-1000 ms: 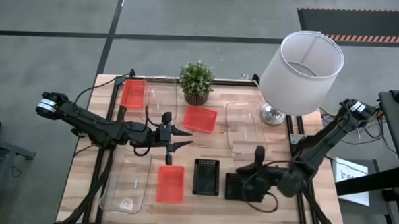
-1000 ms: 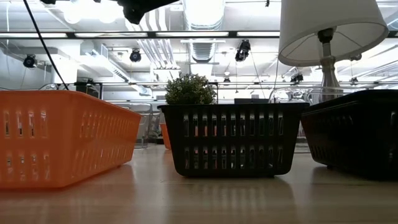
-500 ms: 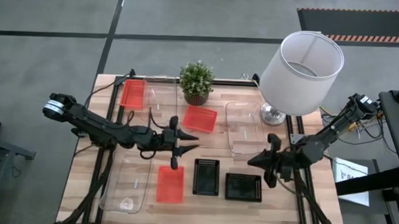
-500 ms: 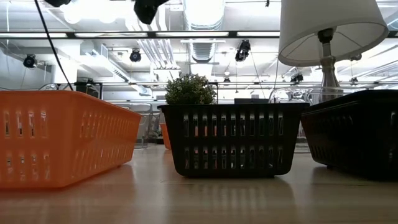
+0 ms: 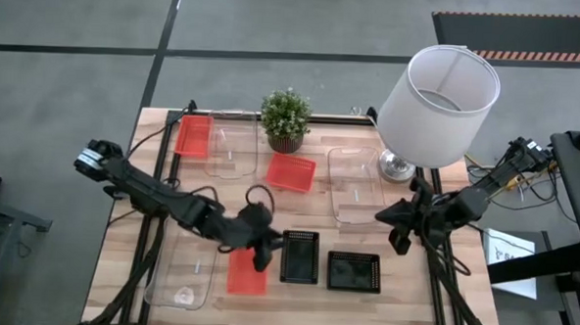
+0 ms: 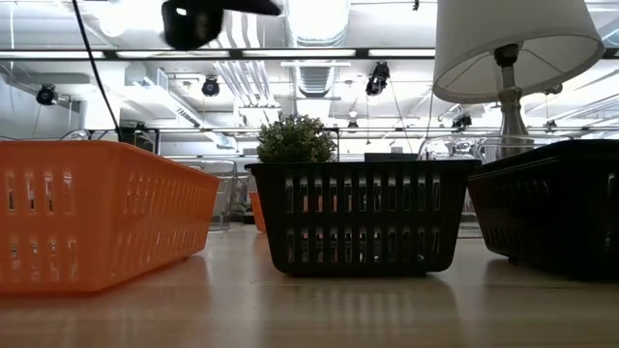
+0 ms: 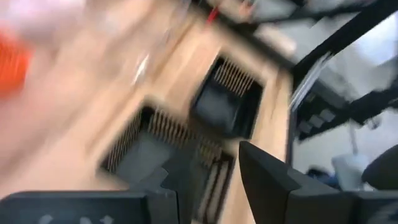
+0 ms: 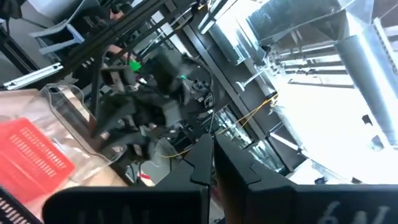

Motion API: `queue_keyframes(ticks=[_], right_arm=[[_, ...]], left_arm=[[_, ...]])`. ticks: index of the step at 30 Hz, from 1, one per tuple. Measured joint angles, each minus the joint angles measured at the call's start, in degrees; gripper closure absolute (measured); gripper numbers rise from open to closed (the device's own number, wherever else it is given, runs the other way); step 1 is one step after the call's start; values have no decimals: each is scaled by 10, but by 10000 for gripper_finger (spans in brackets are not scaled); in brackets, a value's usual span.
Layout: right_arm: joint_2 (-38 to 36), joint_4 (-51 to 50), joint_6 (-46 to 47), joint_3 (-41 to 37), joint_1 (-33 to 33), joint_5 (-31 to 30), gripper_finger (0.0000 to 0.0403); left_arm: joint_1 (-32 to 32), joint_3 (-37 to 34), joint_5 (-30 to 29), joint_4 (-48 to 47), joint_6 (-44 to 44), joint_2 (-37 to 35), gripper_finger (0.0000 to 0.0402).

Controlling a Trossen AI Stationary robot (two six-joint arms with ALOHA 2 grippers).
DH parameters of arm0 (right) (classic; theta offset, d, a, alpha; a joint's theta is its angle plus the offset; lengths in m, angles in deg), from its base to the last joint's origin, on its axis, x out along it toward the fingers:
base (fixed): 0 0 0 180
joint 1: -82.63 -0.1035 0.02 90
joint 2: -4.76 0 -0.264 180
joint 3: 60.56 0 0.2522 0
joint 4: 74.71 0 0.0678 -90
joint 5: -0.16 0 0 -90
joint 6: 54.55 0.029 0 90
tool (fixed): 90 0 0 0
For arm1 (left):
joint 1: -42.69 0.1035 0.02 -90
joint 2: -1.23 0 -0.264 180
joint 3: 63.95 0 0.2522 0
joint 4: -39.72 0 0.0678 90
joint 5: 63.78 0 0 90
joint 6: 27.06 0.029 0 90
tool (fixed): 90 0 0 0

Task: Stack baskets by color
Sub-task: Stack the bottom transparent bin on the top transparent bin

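Note:
Three red baskets lie on the table: one at the far left [image 5: 194, 136], one beside the plant [image 5: 291, 172], one near the front edge [image 5: 245, 276]. Two black baskets [image 5: 299, 256] [image 5: 354, 271] sit side by side at the front. Clear baskets lie at the far side [image 5: 232, 150], at the right [image 5: 356, 185] and at the near left [image 5: 182, 266]. My left gripper [image 5: 262, 249] [image 7: 214, 168] hovers open over the near red basket's far end, beside the left black basket [image 7: 155, 155]. My right gripper [image 5: 398, 231] [image 8: 212, 149] is shut and raised near the table's right edge, holding nothing.
A potted plant [image 5: 285, 120] stands at the far middle. A white-shaded lamp [image 5: 438, 102] rises over the far right corner. Bare wood lies between the front baskets and the near edge. In the low view the orange basket [image 6: 97, 213] and the black baskets [image 6: 363, 217] rest flat on the table.
My left gripper has swung from the table's middle toward the near edge and the right, rolling as it went, and now hangs over the near red basket. My right gripper has drawn back from the right black basket toward the right edge and tipped upward. No basket has moved.

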Motion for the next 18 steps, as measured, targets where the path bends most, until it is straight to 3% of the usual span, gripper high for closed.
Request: queue_keyframes(ticks=[5,10,13,18], right_arm=[[-5,-3,-19,-1,0,0,394],[-5,-3,-37,-1,0,0,394],[-5,-3,-43,-1,0,0,394],[-5,-3,-53,-1,3,-1,394]], left_arm=[[-25,145,90,-202,-135,62,299],[-44,255,134,-341,-259,103,299],[-58,281,145,-423,-361,108,299],[-87,270,227,-525,-548,108,299]])
